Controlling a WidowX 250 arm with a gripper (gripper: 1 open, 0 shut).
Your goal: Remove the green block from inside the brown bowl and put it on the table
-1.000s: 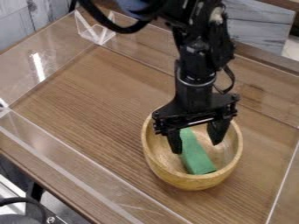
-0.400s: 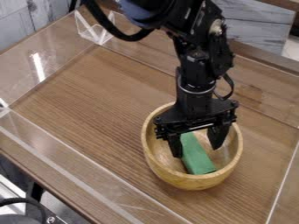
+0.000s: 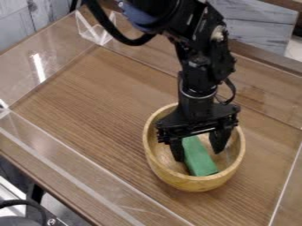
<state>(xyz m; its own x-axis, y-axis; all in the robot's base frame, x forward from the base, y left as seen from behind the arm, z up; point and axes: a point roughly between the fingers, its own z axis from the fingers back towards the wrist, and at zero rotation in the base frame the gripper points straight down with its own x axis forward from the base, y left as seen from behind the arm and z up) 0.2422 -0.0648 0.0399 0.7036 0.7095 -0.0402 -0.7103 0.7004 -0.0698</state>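
Note:
The brown bowl (image 3: 167,173) sits on the table (image 3: 94,97) toward the lower right. The green block (image 3: 200,159) lies inside it, slanting from the bowl's middle toward its near right side. My gripper (image 3: 196,141) points straight down into the bowl, open, with one finger on each side of the block's upper end. The fingertips reach below the rim. Whether they touch the block I cannot tell. Part of the block's far end is hidden by the gripper.
Clear acrylic walls (image 3: 71,163) border the tabletop along the near and left edges. The black arm (image 3: 195,44) rises from the bowl toward the top of the view. Bare wood stretches left of the bowl.
The gripper has sunk slightly deeper into the bowl around the green block. Its fingers stay spread, and the block and bowl have not moved.

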